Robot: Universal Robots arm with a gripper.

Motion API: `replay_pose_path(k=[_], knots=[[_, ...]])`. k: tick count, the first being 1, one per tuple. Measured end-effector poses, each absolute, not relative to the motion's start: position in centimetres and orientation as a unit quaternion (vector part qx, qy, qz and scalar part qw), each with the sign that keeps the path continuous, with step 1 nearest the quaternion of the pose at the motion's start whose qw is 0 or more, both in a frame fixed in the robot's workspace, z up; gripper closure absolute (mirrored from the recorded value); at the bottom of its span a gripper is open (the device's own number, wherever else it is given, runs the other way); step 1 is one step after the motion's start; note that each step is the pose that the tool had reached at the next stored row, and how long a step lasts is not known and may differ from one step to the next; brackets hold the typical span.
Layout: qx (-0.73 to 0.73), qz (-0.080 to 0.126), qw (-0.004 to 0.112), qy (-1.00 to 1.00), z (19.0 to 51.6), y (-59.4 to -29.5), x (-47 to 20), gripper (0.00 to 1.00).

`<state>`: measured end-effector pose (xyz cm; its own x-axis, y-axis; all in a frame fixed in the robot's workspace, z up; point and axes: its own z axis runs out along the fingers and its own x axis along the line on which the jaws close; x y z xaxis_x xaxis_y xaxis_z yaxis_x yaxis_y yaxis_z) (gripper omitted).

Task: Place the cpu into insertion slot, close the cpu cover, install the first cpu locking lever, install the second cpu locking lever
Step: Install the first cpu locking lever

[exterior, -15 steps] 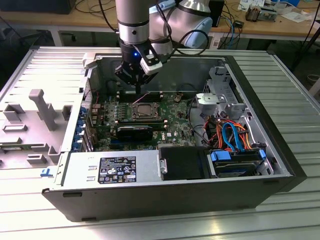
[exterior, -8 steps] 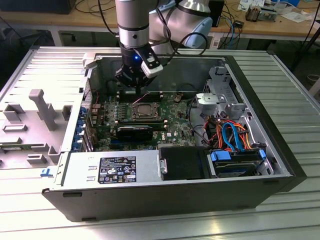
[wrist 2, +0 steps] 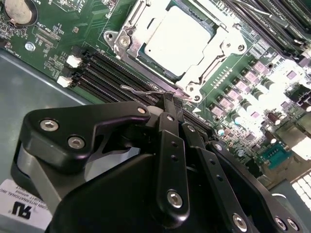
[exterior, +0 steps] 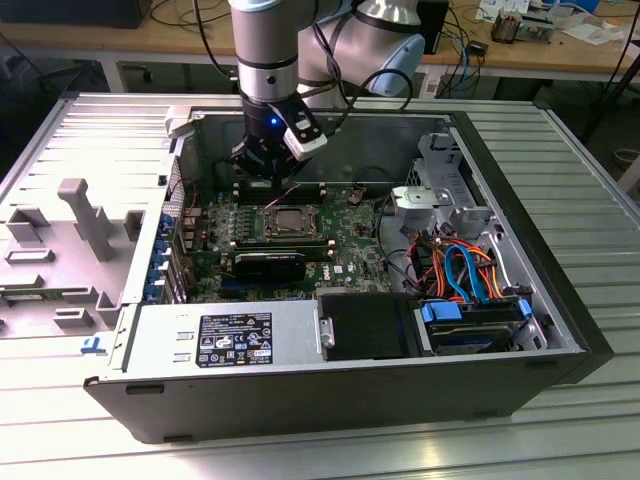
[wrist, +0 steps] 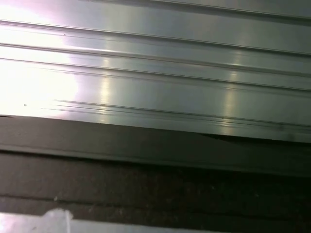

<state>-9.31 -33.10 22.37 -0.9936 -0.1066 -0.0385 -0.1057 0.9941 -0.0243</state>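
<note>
In the second wrist view the end effector (wrist 2: pixel 170 104) has its black fingers pressed together, tips touching a thin wire locking lever (wrist 2: pixel 146 91) beside the socket. The cpu (wrist 2: pixel 177 36) already sits in the insertion slot (wrist 2: pixel 192 80) with the cpu cover (wrist 2: pixel 226 41) closed flat around it, just beyond the fingertips. Judged from this, the lever step is in hand: push steadily along the wire and keep the tips off the memory slots (wrist 2: pixel 104 73) just beside it
</note>
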Motion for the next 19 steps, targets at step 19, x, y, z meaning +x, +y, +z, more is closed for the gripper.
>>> replay_pose_path(k=[19], knots=[[-0.082, -0.011, 0.020, 0.996, 20.7, -33.1, -7.3, 0.89]])
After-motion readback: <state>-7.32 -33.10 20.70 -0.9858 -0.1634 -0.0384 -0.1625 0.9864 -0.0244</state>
